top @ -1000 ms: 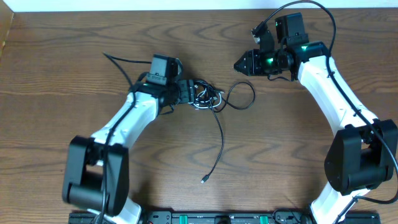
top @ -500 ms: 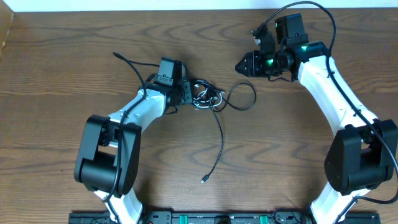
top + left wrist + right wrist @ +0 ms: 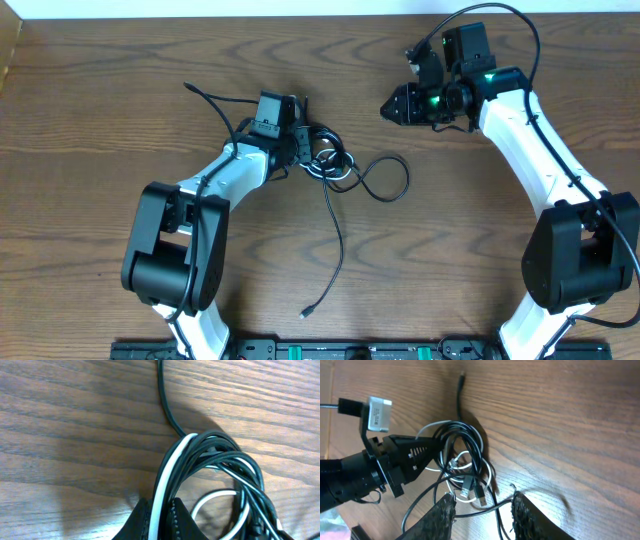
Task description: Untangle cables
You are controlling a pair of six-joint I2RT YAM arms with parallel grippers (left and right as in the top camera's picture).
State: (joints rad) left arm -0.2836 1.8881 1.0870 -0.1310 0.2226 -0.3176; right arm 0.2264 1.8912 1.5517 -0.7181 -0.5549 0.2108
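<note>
The cables lie knotted in a tangle (image 3: 328, 160) at the table's middle. The black cable (image 3: 336, 235) loops out to the right and trails down to its small plug (image 3: 305, 314). My left gripper (image 3: 302, 140) is shut on the tangle's left side. In the left wrist view the white cable (image 3: 161, 485) and a black strand run between its fingertips (image 3: 142, 521). My right gripper (image 3: 386, 107) hangs open to the upper right, apart from the cables. The right wrist view looks down on the tangle (image 3: 462, 460) past that gripper's fingers (image 3: 442, 517), with nothing between them.
The left arm's own thick black wire (image 3: 213, 100) arcs over the wood to the upper left. The table's far edge (image 3: 200, 18) runs along the top. A dark rail (image 3: 330, 350) lines the near edge between the arm bases.
My left gripper has closed onto the tangle. The bundle shifted slightly, and the black tail with its plug swung left and toward the near edge. The right arm has held still.
</note>
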